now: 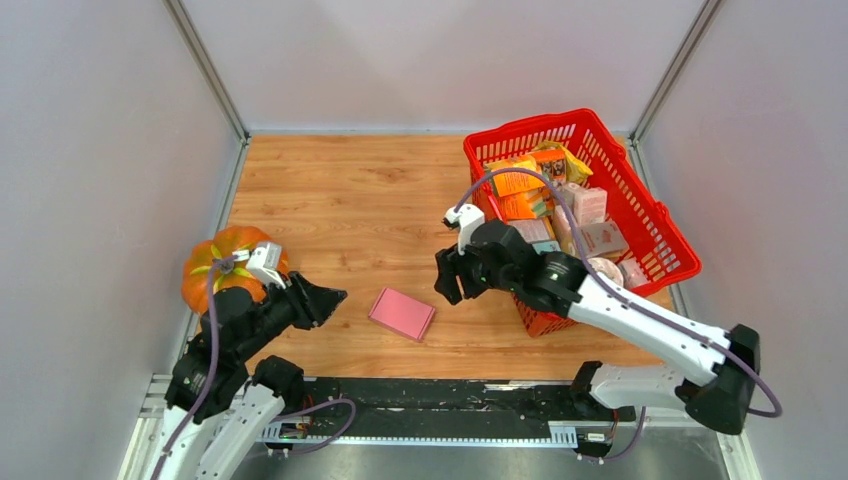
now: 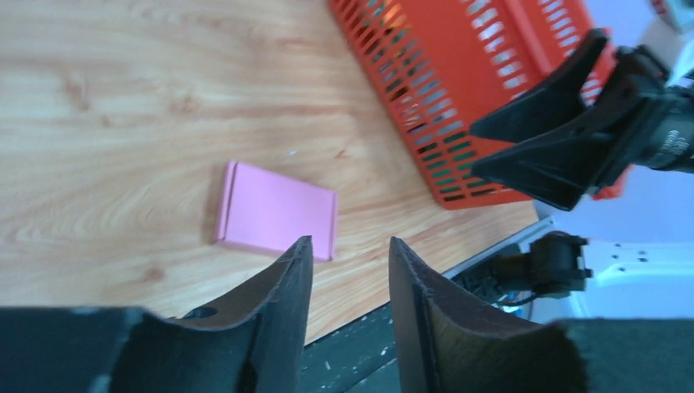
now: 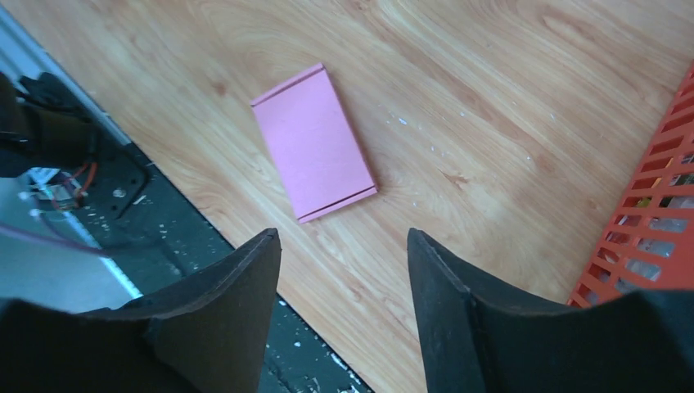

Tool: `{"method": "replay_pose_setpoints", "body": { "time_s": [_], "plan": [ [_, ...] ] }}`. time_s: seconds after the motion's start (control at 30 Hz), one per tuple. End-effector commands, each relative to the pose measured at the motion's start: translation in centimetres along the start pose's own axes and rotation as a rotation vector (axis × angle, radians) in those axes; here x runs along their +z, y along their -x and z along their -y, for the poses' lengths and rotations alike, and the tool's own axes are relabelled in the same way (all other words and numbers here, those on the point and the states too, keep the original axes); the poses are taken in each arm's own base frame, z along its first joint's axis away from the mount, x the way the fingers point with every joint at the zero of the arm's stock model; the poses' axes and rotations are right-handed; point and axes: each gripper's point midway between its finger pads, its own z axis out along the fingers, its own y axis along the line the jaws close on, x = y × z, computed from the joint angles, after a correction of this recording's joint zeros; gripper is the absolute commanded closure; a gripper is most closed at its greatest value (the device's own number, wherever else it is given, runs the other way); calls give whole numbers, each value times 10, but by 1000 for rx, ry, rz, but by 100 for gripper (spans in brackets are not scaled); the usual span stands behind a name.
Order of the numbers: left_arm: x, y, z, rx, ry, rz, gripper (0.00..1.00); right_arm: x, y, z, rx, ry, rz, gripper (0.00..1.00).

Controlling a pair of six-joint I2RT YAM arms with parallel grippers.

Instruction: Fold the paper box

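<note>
The paper box [image 1: 402, 313] lay flat and closed on the wooden table [image 1: 340, 190], near its front edge, between the two arms and touched by neither. The left gripper [image 1: 338, 295] and the right gripper [image 1: 447, 287] each hung well above the table, to either side of it, jaws parted and empty. Judging by its tidy, flat shape, the folding looked done or nearly so, and any further press or tuck would call for catching a thin edge lying flush on the wood.
</note>
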Motion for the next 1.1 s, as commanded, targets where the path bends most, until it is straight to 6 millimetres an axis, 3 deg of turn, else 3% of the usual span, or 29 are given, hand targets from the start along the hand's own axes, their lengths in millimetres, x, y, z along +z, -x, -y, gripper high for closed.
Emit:
{"method": "replay_pose_setpoints", "body": {
  "time_s": [0.0, 0.03, 0.07, 0.1, 0.17, 0.23, 0.27, 0.3, 0.37, 0.4, 0.43, 0.47, 0.5, 0.53, 0.6, 0.63, 0.77, 1.07],
  "plan": [
    [-18, 0, 32, -9, -82, -109, 56, -30, 6, -10, 30, 55, 45, 37],
    [-19, 8, 40, -4, -104, -101, 56, -39, 16, -7, 36, 40, 83, 34],
    [-24, 19, 49, 10, -127, -68, 57, -63, 33, -8, 41, 47, 163, 32],
    [-34, 37, 61, 35, -147, -6, 56, -75, 40, -6, 40, 39, 200, 30],
    [-42, 52, 68, 74, -151, 44, 53, -98, 55, -2, 48, 27, 298, 26],
    [-40, 57, 68, 82, -130, 35, 52, -95, 51, -10, 39, 69, 270, 22],
    [-35, 51, 62, 70, -103, -4, 52, -88, 44, -14, 42, 87, 229, 21],
    [-28, 41, 56, 60, -85, -51, 52, -67, 28, -16, 41, 91, 141, 20],
    [-13, 32, 46, 41, -60, -90, 52, -48, 5, -35, 34, 166, 33, 14],
    [-1, 20, 29, 24, -16, -113, 52, -29, -16, -51, -33, 189, -32, 7],
    [4, 16, 21, 12, 8, -108, 50, -18, -23, -54, -81, 163, -40, 3],
    [9, 13, 14, 5, 31, -105, 50, -5, -32, -54, -136, 120, -57, 2],
    [17, 2, -3, -9, 86, -121, 52, 3, -45, -66, -246, 121, -85, 1],
    [18, -2, -8, -23, 101, -127, 54, 28, -56, -55, -307, 7, -132, 0],
    [23, -16, -20, -47, 115, -135, 59, 44, -68, -56, -409, -62, -179, 0],
    [20, -17, -19, -66, 99, -107, 59, 64, -75, -46, -469, -152, -207, 0],
    [11, -33, -30, -86, 108, -102, 58, 101, -92, -42, -553, -238, -242, 2],
    [-24, -31, -25, -66, 92, -39, 58, 142, -88, -53, -649, -246, -253, 10]
  ]
}}
